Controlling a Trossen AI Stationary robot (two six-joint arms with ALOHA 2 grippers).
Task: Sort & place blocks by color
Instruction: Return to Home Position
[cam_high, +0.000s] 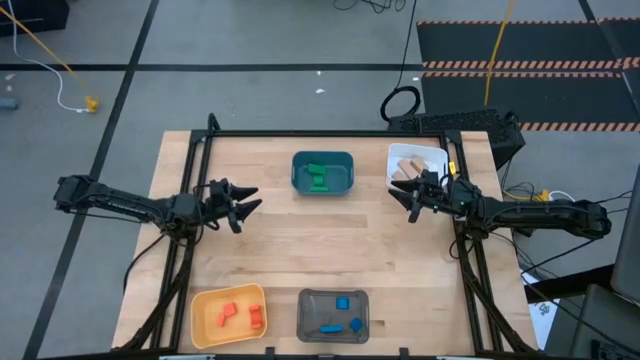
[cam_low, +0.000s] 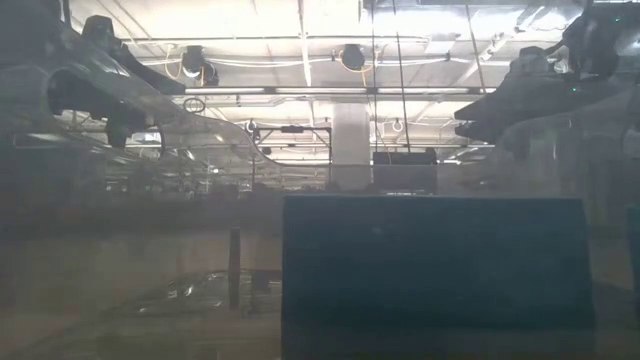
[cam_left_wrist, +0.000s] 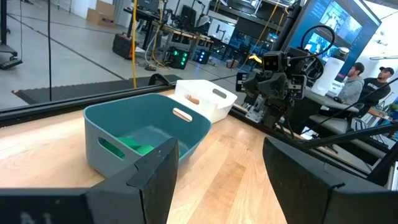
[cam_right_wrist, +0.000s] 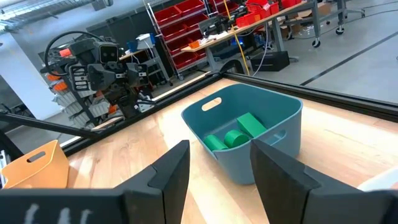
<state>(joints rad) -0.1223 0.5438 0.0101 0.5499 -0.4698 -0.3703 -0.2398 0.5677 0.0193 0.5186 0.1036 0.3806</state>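
Note:
All the blocks lie in bins. Green blocks (cam_high: 319, 177) are in the teal bin (cam_high: 345, 160) at the far middle, tan ones (cam_high: 408, 167) in the white bin (cam_high: 432, 152) at the far right. Red-orange ones (cam_high: 240, 314) are in the yellow bin (cam_high: 205, 300), blue ones (cam_high: 343, 313) in the grey bin (cam_high: 310, 300), both at the near edge. My left gripper (cam_high: 252, 198) hovers open at the table's left, pointing level toward the teal bin (cam_left_wrist: 146, 134). My right gripper (cam_high: 400, 200) hovers open in front of the white bin, with nothing between its fingers (cam_right_wrist: 168, 177).
A black frame (cam_high: 330, 133) runs along the table's far, left and right edges. Bare wood lies in the middle between the two grippers. In the low view the teal bin's dark wall (cam_low: 435, 275) fills the centre and right of the foreground. People sit beyond the table's right side (cam_left_wrist: 357, 78).

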